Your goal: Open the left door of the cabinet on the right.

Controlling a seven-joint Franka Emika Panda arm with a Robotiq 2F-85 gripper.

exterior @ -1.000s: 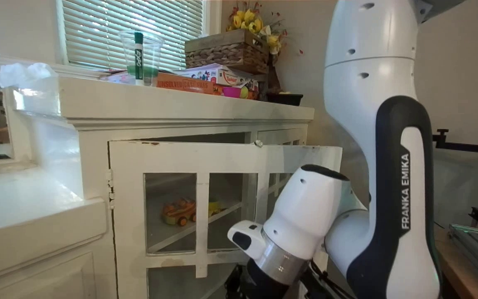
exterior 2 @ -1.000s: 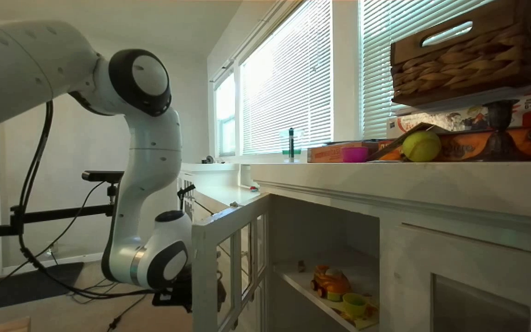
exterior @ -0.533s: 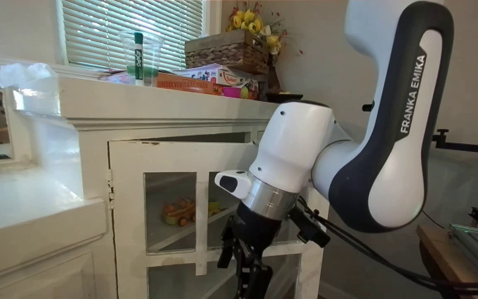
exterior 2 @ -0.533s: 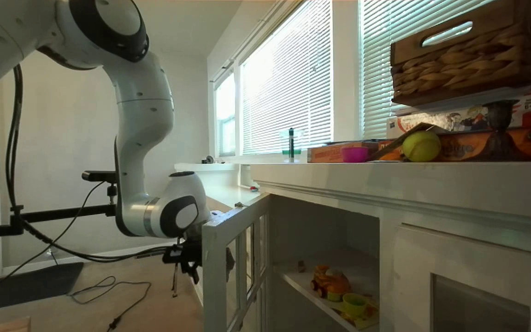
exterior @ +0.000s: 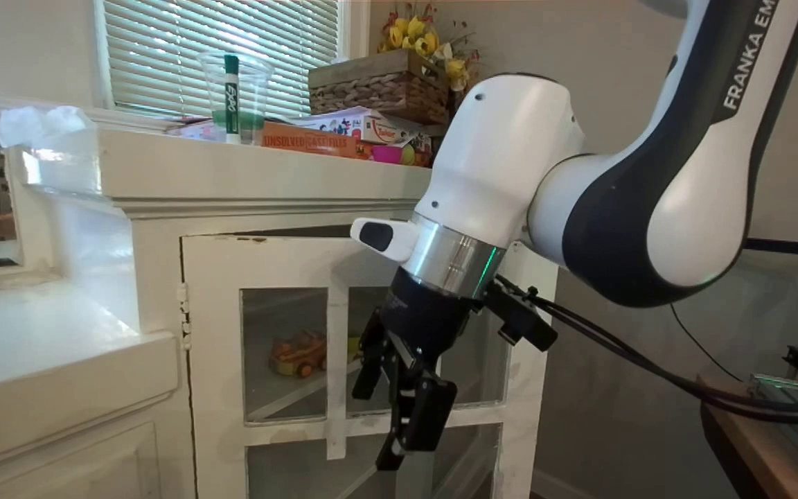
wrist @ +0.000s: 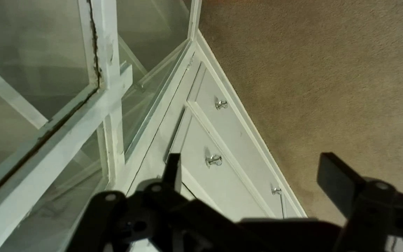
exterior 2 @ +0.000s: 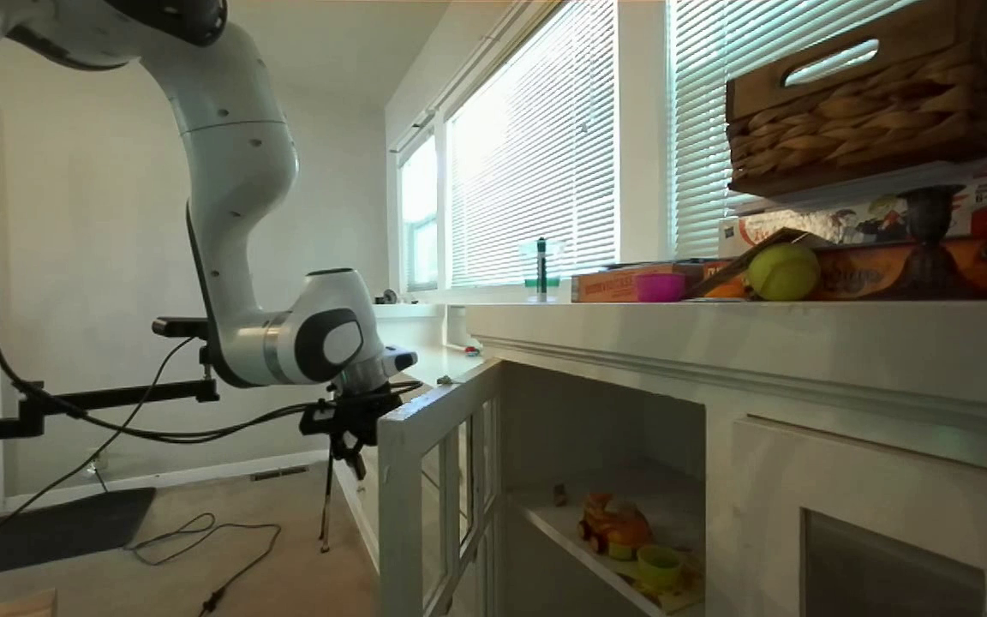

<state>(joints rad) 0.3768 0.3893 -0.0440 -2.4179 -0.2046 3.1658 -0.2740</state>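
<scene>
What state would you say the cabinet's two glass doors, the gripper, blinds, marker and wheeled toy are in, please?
Left cabinet door: open, swung outward
Right cabinet door: shut or nearly so
Gripper: open, holding nothing
Window blinds: lowered
Marker: standing upright
Wheeled toy: upright on its wheels

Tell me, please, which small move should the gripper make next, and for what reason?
I would probably draw the gripper a little back from the left door: it already stands swung well out from the cabinet, and the open jaws, on its outer side, hold nothing.
</scene>
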